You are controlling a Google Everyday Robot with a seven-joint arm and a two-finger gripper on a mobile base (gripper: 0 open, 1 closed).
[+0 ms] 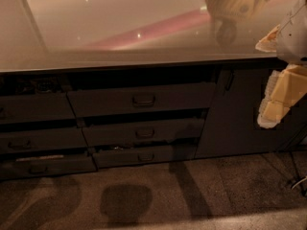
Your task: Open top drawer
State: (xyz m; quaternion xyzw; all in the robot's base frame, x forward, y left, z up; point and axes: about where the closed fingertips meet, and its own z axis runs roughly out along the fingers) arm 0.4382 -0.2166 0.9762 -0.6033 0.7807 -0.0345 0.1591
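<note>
The top drawer (141, 99) is the widest dark grey front in the middle column, just under the counter, with a small dark centre pull handle (144, 99). It stands out a little from the cabinet, with a dark gap above it. My gripper (276, 102), pale yellow and white, hangs at the right edge of the view in front of the cabinet door. It is well to the right of the drawer handle, at about the same height, and touches nothing that I can see.
Two shallower drawers (144, 133) (144, 156) sit below the top one, also slightly out. A left column of drawers (33, 107) is ajar. A cabinet door (235, 119) is at the right. A glossy countertop (120, 56) is above. A cable (297, 182) lies on the floor.
</note>
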